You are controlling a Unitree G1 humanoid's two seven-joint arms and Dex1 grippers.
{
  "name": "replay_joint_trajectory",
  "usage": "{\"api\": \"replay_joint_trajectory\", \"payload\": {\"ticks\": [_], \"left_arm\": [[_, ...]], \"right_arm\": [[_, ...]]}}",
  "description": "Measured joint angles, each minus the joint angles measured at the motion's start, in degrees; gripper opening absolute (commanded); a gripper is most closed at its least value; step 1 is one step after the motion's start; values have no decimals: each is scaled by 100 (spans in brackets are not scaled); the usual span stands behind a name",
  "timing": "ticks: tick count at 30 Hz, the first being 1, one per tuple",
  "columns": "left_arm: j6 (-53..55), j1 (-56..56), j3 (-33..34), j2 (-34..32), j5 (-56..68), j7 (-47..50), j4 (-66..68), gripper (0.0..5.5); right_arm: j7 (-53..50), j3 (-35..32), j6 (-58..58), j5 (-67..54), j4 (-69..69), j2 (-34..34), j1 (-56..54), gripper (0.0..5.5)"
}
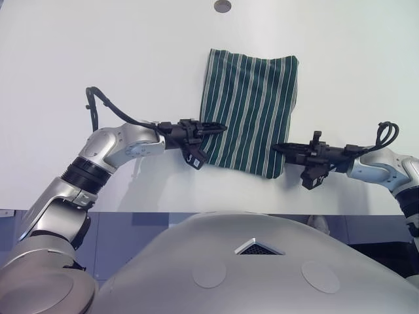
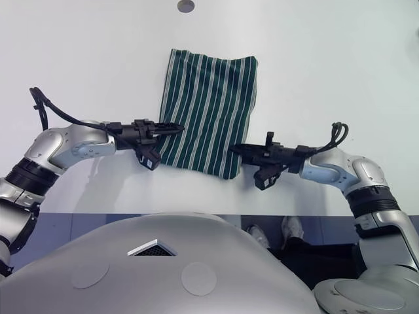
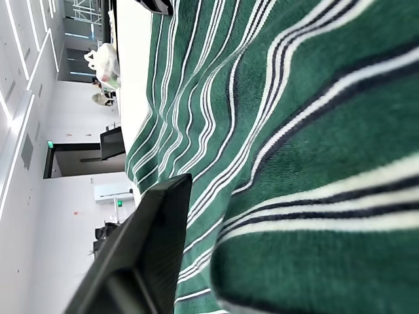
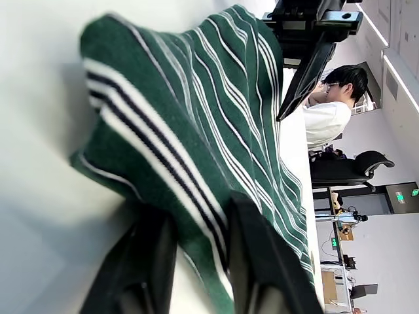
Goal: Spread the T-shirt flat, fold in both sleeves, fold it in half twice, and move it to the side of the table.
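Observation:
The T-shirt (image 1: 252, 111), green with thin white stripes, lies folded into a compact rectangle on the white table (image 1: 98, 59). My left gripper (image 1: 219, 127) comes in low from the left and is closing on the shirt's left edge near its near corner. In the left wrist view, one black finger (image 3: 144, 248) lies against the cloth (image 3: 294, 131). My right gripper (image 1: 278, 148) is at the near right corner. In the right wrist view its two fingers (image 4: 147, 261) are closing with the striped fabric (image 4: 196, 98) between them. The near hem sits slightly raised off the table.
A round grey grommet (image 1: 222, 6) is set into the table beyond the shirt. The table's front edge (image 1: 196, 210) runs just below both grippers. Bare white surface stretches to the left (image 1: 52, 78) and right (image 1: 366, 65) of the shirt.

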State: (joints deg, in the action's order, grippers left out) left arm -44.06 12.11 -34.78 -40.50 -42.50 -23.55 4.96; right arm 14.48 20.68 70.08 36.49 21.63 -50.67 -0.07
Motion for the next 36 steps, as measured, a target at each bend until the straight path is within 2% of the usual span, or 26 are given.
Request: {"api": "replay_joint_trajectory", "payload": {"ticks": [2,5,11,13,17,22,26,29,31,36], "left_arm": [[3,-3,-33,0,12,-28,52,88],[-4,90,-54,0,15,-209,32,50],[5,203,-64,-1,150,-463,50,19],[78,317,-77,-48,522,-982,97,16],[360,588,-333,-263,2408,-2680,68,14],[1948,508,-600,-748,4579,-5053,-571,14],[4074,241,-547,-1286,6088,-6111,-1898,14],[5353,201,-321,-1459,6865,-6341,-2533,14],[6128,268,-103,-1478,7270,-6386,-2640,14],[7245,721,452,-1071,7704,-6370,-1853,14]], "right_arm": [[2,-1,4,-41,-12,-2,-29,22],[4,9,-14,-89,-24,1,-54,13],[249,122,-161,-405,-64,-4,-53,13],[739,330,-502,-1057,-347,-69,-19,13],[1960,556,-1672,-2829,-1441,-404,-177,13],[4119,733,-4488,-5239,-3264,-1096,-287,12],[5193,692,-6051,-6241,-4427,-1900,257,11],[5411,460,-7095,-6802,-4911,-2075,321,11],[5359,329,-7915,-7156,-5066,-1961,137,11],[5064,35,-9288,-7685,-4006,-678,-869,11]]}}
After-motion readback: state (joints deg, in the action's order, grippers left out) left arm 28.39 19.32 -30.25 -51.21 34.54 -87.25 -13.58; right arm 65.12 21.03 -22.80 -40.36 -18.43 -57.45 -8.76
